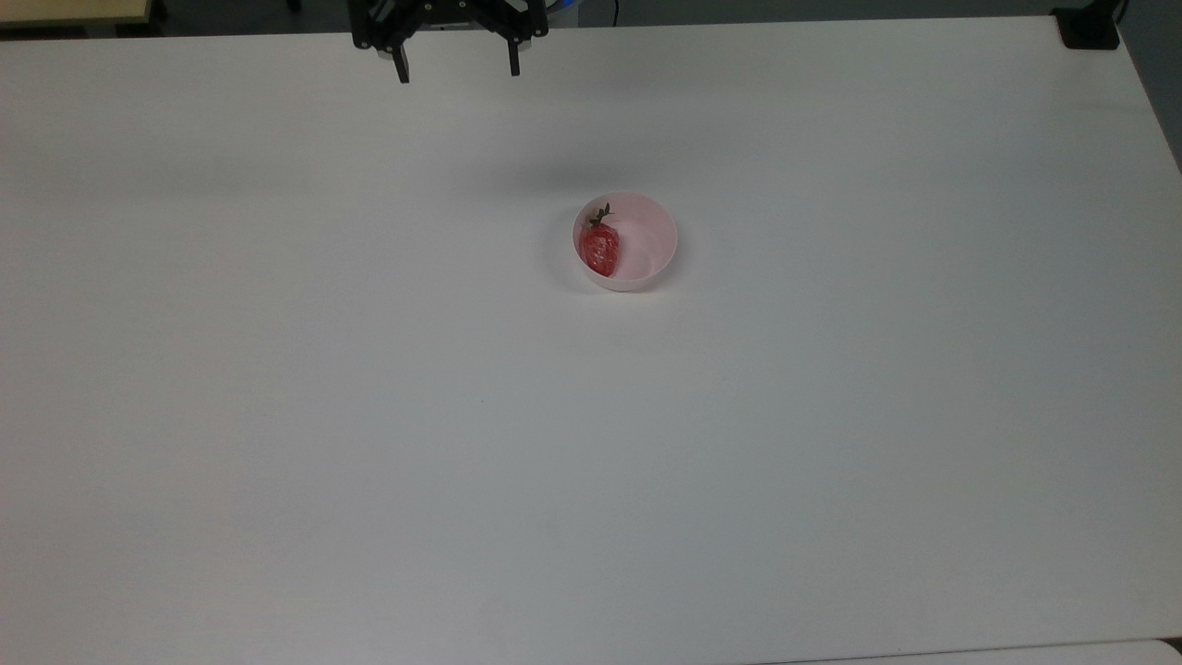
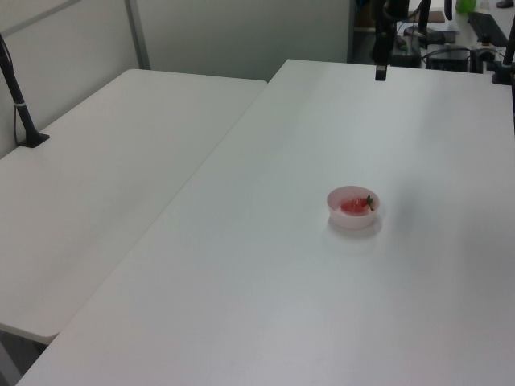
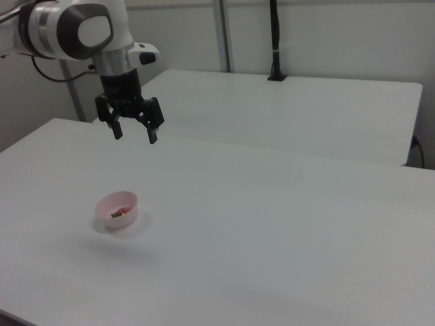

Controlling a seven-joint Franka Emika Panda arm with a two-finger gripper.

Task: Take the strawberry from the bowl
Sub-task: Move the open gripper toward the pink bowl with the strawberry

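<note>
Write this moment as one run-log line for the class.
phase: approach | gripper: open, empty, above table, apart from bowl | strawberry: in bowl, against the top view's left wall | contact: none

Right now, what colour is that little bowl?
Pale pink; the bowl shows best in the top view.

The table (image 1: 369,416) lay bare on every side of the bowl (image 1: 646,268), so any approach was free. The strawberry (image 1: 600,247) lay against the wall on the top view's left, leaving floor room on its right. The gripper (image 1: 457,72), fingers spread, hung well apart, nothing standing between.
</note>
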